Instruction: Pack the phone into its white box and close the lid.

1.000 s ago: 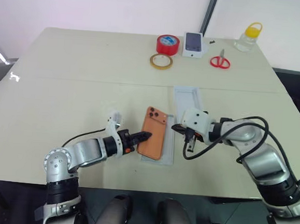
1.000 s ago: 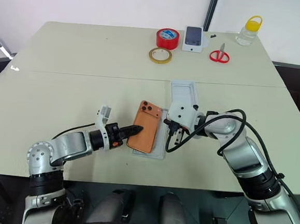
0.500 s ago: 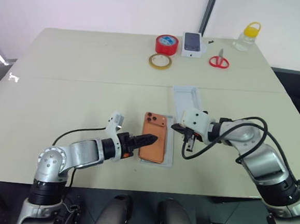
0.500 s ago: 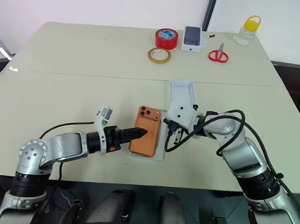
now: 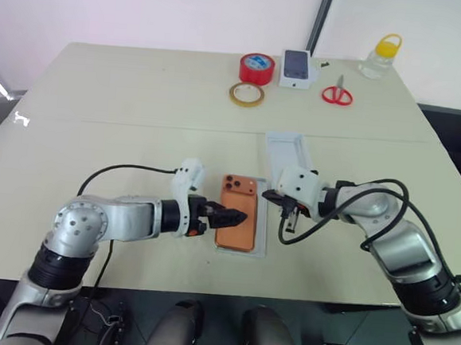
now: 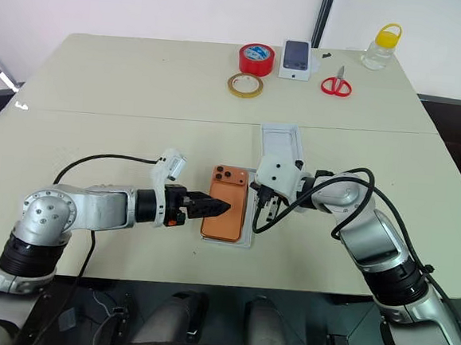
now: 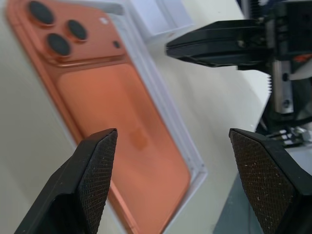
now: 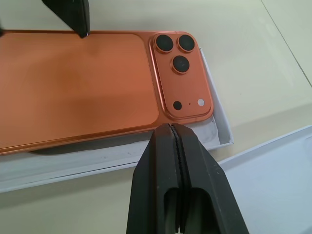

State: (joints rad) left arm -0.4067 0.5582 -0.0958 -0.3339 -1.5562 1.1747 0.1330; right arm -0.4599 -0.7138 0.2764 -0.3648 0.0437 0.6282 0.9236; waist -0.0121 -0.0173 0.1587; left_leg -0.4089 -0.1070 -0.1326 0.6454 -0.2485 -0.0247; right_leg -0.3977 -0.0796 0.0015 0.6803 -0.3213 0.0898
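Observation:
The orange phone lies back up in the shallow white box near the table's front edge, camera cluster toward the far end. Whether it sits fully flat I cannot tell. My left gripper hovers over the phone's near half with its fingers wide open and nothing between them. My right gripper is shut and empty, its tip just beside the box's right rim near the camera cluster. The lid lies white inside up just beyond the box.
At the far edge stand a red tape roll, a tan tape ring, a small white box with a dark phone picture, red scissors and a jar with a yellow lid.
My left gripper has opened and let go of the phone, which has dropped from a tilt to lie straight in the box. The left wrist has rolled and lifted slightly. The right arm has kept still.

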